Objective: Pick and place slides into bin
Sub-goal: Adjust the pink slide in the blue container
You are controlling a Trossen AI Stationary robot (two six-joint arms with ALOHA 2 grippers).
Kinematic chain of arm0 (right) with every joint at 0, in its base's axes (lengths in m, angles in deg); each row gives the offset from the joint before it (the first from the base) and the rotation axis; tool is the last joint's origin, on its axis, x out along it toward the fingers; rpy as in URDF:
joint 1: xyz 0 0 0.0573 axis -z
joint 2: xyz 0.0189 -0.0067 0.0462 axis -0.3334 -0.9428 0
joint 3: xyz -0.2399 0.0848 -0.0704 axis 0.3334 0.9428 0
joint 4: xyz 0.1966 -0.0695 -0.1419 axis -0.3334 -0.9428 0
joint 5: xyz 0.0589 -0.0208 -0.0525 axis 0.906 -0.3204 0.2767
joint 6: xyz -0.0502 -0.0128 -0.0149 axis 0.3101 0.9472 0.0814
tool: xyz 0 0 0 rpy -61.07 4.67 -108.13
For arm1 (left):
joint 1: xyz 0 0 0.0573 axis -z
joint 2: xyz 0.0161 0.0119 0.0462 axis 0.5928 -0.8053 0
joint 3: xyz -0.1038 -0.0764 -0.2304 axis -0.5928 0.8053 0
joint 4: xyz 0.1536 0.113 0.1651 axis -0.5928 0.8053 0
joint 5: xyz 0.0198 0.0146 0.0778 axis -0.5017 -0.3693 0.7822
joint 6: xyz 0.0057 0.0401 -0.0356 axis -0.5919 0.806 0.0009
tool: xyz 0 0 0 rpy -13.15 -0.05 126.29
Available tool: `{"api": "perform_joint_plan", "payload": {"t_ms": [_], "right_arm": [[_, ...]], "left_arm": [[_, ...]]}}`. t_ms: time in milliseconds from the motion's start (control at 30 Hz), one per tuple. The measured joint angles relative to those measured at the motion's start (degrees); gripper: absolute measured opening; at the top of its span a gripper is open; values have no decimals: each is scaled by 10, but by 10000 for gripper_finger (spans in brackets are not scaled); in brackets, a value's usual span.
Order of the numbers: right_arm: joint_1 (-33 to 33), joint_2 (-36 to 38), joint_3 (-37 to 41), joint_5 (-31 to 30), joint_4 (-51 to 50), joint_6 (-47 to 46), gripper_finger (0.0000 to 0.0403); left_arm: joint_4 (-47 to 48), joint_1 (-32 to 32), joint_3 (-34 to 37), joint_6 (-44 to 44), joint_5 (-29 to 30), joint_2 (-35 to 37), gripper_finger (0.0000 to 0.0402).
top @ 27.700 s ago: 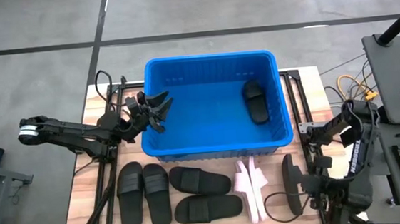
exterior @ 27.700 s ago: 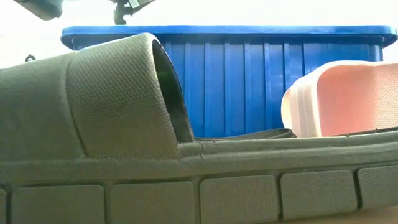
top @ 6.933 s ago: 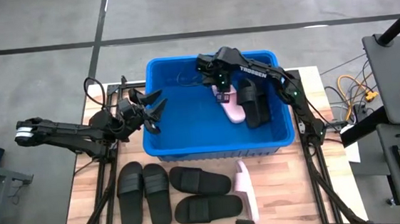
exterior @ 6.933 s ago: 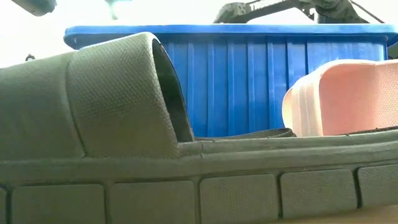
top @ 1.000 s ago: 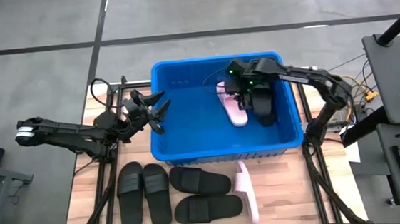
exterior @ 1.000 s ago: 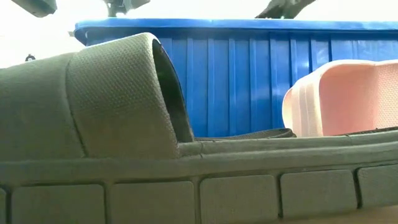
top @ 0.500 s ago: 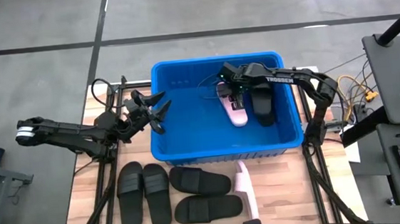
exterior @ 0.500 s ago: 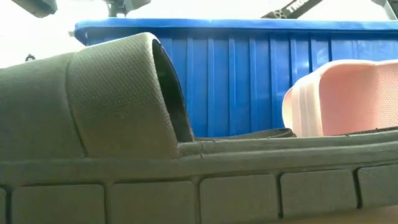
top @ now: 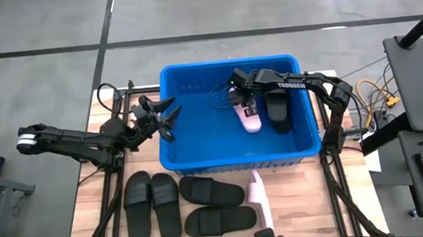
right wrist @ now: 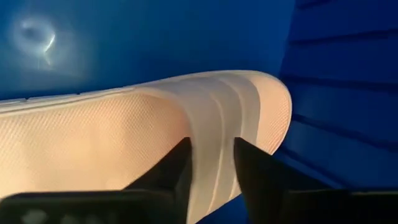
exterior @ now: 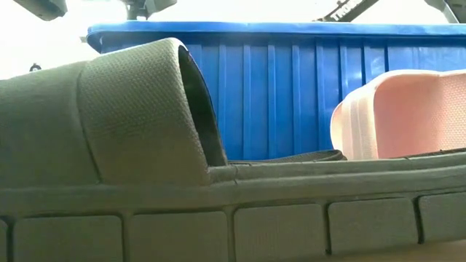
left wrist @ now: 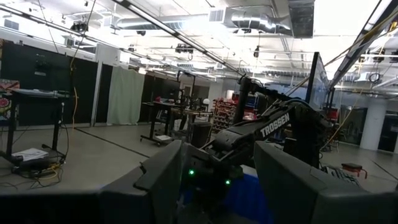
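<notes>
Astride the strap of the pink slide inside the bin, the right tool is closing on it; lifting straight up avoids snagging.

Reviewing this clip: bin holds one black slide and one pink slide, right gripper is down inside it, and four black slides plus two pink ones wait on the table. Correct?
Not quite: the high view shows only one pink slide on the table, beside the four black slides. The rest holds: the bin holds a black slide and a pink slide, with the right gripper inside.
</notes>
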Motion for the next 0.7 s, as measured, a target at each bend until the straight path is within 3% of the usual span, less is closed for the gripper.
{"api": "perform_joint_plan", "payload": {"t_ms": [167, 333, 500, 700], "right_arm": [[0, 1, -3, -7, -17, -10, 20], [-3, 6, -3, -12, -26, -59, 13], [-13, 15, -3, -67, -38, -101, 10], [-27, 24, -3, -87, -62, -137, 10]], "left_arm": [[6, 0, 0, 0, 0, 0, 185], [8, 0, 0, 0, 0, 0, 185], [8, 0, 0, 0, 0, 0, 185], [8, 0, 0, 0, 0, 0, 185]]}}
